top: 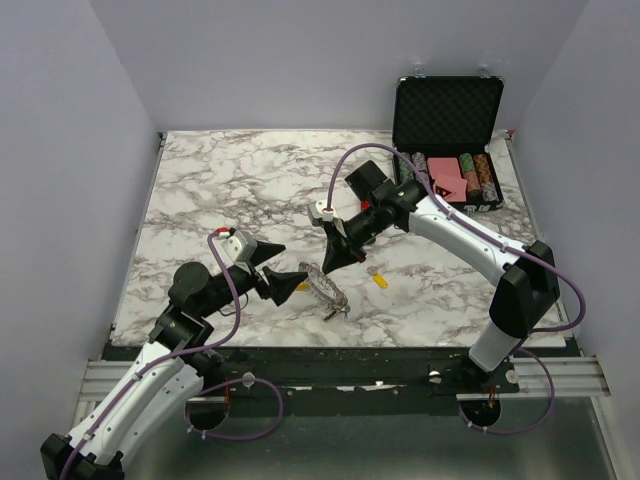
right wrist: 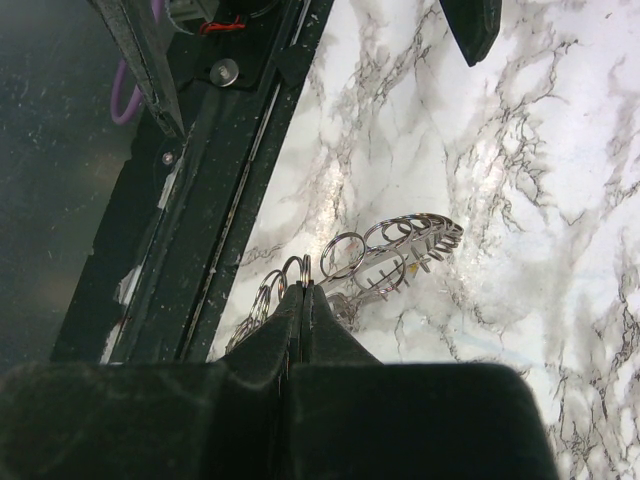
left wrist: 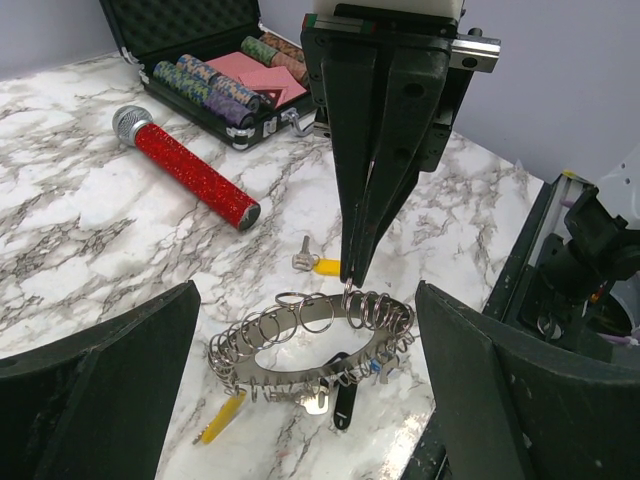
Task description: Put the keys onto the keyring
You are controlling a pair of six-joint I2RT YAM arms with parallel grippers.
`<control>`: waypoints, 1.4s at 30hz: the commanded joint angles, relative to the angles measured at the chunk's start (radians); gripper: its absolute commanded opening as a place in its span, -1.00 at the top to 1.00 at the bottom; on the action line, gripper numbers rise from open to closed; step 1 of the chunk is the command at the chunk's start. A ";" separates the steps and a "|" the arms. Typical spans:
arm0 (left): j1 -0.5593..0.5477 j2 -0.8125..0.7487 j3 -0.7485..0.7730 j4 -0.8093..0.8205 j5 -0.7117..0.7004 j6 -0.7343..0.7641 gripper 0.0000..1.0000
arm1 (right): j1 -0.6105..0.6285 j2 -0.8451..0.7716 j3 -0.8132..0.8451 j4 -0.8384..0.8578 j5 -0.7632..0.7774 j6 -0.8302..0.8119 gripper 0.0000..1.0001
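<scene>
Keyring is held up above marble bench point(top: 220, 180) near front edge, approx. ctr. Right gripper point(top: 331, 262) is clenching shut on one wire loop at ring's rim, tips pointing down. Left gripper point(top: 292, 263) is standing released, fingers point(left wrist: 100, 390) wide either side of ring, not touching. Yellow-head key point(left wrist: 318, 265) is lying flat just beyond ring. 2nd yellow key point(left wrist: 222, 420) is showing at ring's rim; attached or not, can't tell.

The keyring point(left wrist: 318, 318), a silvery band fringed with small wire loops, is held up above the marble tabletop point(left wrist: 80, 230). A yellow-headed key point(left wrist: 318, 264) is lying just beyond it, and a second yellow key point(left wrist: 222, 418) is showing at its near rim.
</scene>
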 commanded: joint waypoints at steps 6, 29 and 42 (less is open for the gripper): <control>-0.003 -0.005 -0.022 0.044 0.043 -0.004 -0.92 | 0.002 -0.002 0.024 -0.021 -0.024 -0.013 0.99; -0.003 -0.004 -0.028 0.069 0.048 0.016 -0.92 | 0.004 0.000 0.030 -0.033 -0.022 -0.026 0.99; -0.003 -0.005 -0.028 0.071 0.046 0.016 -0.92 | 0.004 -0.002 0.032 -0.041 -0.021 -0.036 0.99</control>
